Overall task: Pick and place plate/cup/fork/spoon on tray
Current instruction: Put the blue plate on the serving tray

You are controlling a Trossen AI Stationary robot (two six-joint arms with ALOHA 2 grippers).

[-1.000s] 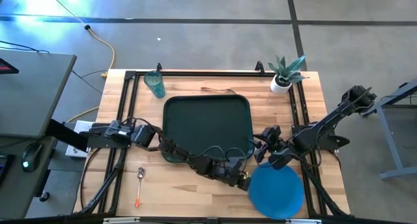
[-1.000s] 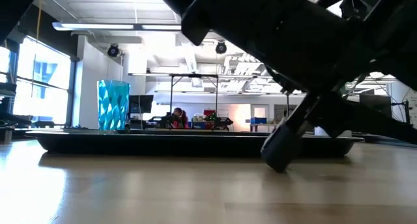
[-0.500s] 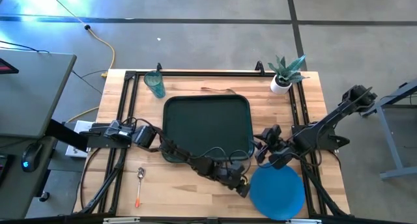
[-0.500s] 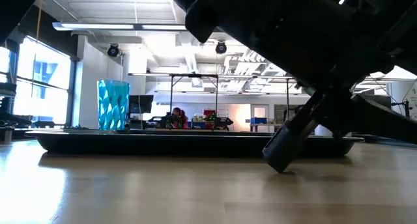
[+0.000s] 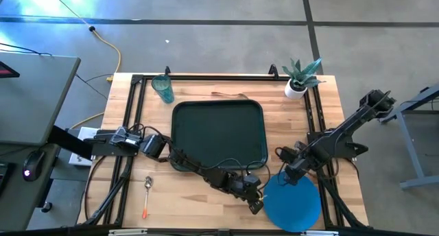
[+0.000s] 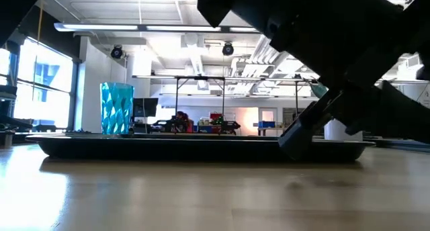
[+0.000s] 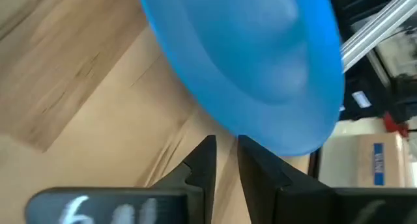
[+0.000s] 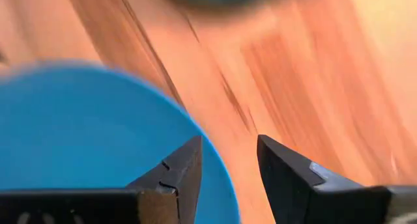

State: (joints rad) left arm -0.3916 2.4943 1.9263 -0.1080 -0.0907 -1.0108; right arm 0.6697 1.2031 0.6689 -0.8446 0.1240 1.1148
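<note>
The blue plate (image 5: 293,203) lies flat on the wood at the near right. My left gripper (image 5: 256,207) is at its left rim, and its fingers (image 7: 225,142) stand a narrow gap apart just short of the rim. My right gripper (image 5: 288,176) is open over the plate's far rim (image 8: 212,160), one finger over the plate and one over the wood. The dark green tray (image 5: 218,104) lies in the middle. The teal cup (image 5: 163,88) stands at the far left. The spoon (image 5: 147,195) lies at the near left. A slim utensil, seemingly the fork (image 5: 230,95), lies beyond the tray. My left gripper slants down at the plate's left rim (image 7: 260,142) from the table's left; I cannot tell whether its fingertips touch the rim. My right gripper points down on either side of the plate's far rim; I cannot tell whether it touches it.
A white pot with a spiky green plant (image 5: 298,79) stands at the far right corner. Black rails (image 5: 130,119) run along the table's left and right sides. The left arm reaches low across the wood in front of the tray (image 6: 201,147). The cup also shows in the low view (image 6: 117,108).
My left gripper has risen a little and turned at the plate's left rim. My right gripper has moved toward the near right, from beside the tray's corner to above the plate's far rim. The plate has stayed in place.
</note>
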